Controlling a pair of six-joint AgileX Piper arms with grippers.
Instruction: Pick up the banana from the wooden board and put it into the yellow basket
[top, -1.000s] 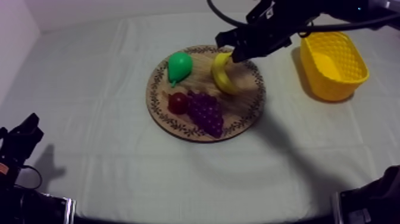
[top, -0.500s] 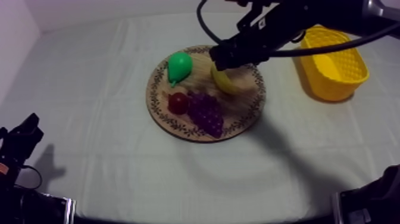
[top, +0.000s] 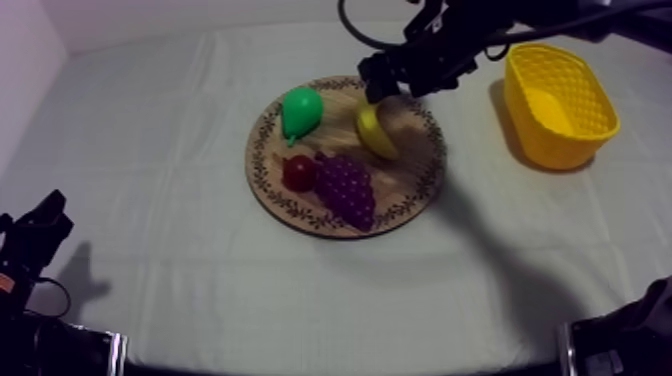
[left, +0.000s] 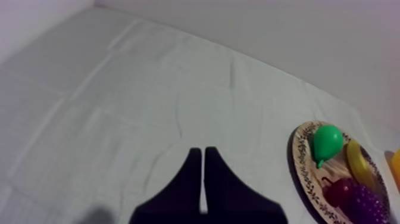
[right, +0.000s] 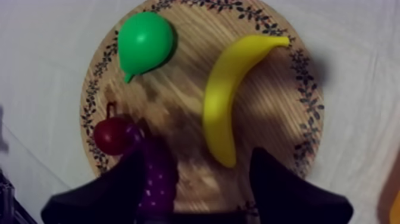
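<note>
The yellow banana (top: 375, 131) lies on the round wooden board (top: 415, 180), at its far right part, next to a green pear (top: 300, 112), a small red fruit (top: 298, 172) and purple grapes (top: 346, 190). My right gripper (top: 385, 88) hovers over the board's far edge, just above the banana's far end. In the right wrist view its fingers (right: 136, 179) stand wide apart, open, with the banana (right: 229, 95) lying free on the board (right: 178, 101) below them. The yellow basket (top: 558, 105) stands at the right. My left gripper (left: 203, 173) is shut, low at the left.
In the right wrist view the pear (right: 144, 42), the red fruit (right: 111, 135) and the grapes (right: 158, 179) lie to the banana's side. In the left wrist view the board (left: 299, 167) sits far off across bare, creased cloth. The basket's inside (top: 545, 100) holds nothing.
My right gripper's fingers have spread from shut to wide apart. The arm moved only a little, near the board's far edge. The banana has stayed in place.
</note>
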